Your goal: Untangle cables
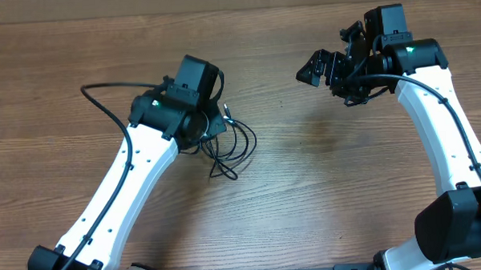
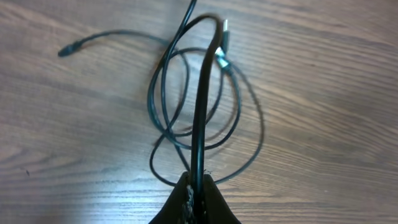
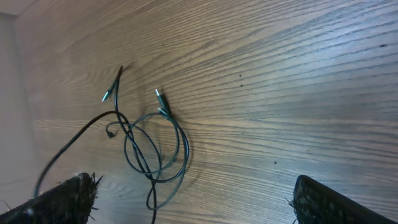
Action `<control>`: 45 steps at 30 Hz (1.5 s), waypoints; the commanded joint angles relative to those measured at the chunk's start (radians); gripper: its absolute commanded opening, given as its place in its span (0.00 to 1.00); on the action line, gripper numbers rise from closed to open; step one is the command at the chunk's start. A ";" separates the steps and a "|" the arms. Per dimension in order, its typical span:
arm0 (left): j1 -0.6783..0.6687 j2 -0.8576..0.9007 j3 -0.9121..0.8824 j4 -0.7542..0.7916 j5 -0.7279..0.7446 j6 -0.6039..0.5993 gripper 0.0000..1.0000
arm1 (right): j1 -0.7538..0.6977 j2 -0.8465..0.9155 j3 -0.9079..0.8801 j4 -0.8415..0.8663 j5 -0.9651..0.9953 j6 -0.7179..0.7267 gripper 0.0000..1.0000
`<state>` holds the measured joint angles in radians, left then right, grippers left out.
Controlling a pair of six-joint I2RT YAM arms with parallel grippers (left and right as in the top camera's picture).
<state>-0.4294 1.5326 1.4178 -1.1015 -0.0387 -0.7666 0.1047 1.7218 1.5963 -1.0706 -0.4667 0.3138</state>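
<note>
Left gripper (image 2: 198,186) pinches one strand of the cables (image 2: 200,124), probably to pull it free of the loops on the table (image 1: 306,189) just ahead, while right gripper (image 1: 314,70) hangs spread wide, well apart.

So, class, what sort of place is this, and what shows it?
Probably a robotics lab bench: a white left arm and right arm mounted at a wood-grain table, plus tangled black cables.
</note>
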 commanded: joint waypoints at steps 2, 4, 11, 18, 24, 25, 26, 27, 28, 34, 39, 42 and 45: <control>0.003 0.001 -0.097 0.027 -0.012 -0.080 0.04 | -0.001 -0.010 0.008 0.002 0.003 0.000 1.00; 0.003 0.001 -0.142 0.060 0.004 -0.094 0.04 | -0.001 -0.010 0.008 0.002 0.003 0.000 1.00; 0.002 0.001 -0.246 0.174 0.037 -0.087 0.04 | -0.001 -0.010 0.008 0.002 0.003 0.000 1.00; 0.003 0.000 -0.243 0.159 0.039 0.117 0.04 | -0.001 -0.010 0.008 0.002 0.003 0.000 1.00; 0.004 0.000 -0.242 0.129 0.039 0.180 0.04 | -0.001 -0.010 0.008 0.002 0.003 0.000 1.00; 0.004 -0.001 -0.242 0.130 0.039 0.192 0.04 | -0.001 -0.010 0.008 0.002 0.003 0.000 1.00; 0.004 -0.002 -0.242 0.130 0.039 0.196 0.04 | -0.001 -0.011 0.008 0.002 0.003 0.000 1.00; 0.004 -0.004 -0.242 0.130 0.039 0.196 0.04 | -0.001 -0.010 0.008 0.002 0.003 0.000 1.00; 0.004 -0.006 -0.241 0.130 0.039 0.196 0.04 | -0.001 -0.010 0.008 0.002 0.003 0.000 1.00; 0.004 -0.011 -0.193 0.084 0.038 0.232 0.04 | -0.001 -0.010 0.008 0.021 0.003 0.000 1.00; 0.004 -0.011 -0.137 0.058 0.036 0.274 0.04 | -0.001 -0.010 0.008 0.027 0.003 0.000 1.00; 0.004 -0.011 -0.108 0.055 0.042 0.273 0.04 | -0.001 -0.010 0.008 0.028 0.002 0.001 1.00; 0.004 -0.011 -0.079 0.038 0.047 0.273 0.04 | -0.001 -0.011 0.008 -0.022 -0.041 0.001 1.00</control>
<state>-0.4294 1.5333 1.2907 -1.0496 -0.0067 -0.5186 0.1047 1.7218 1.5963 -1.0538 -0.4683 0.3134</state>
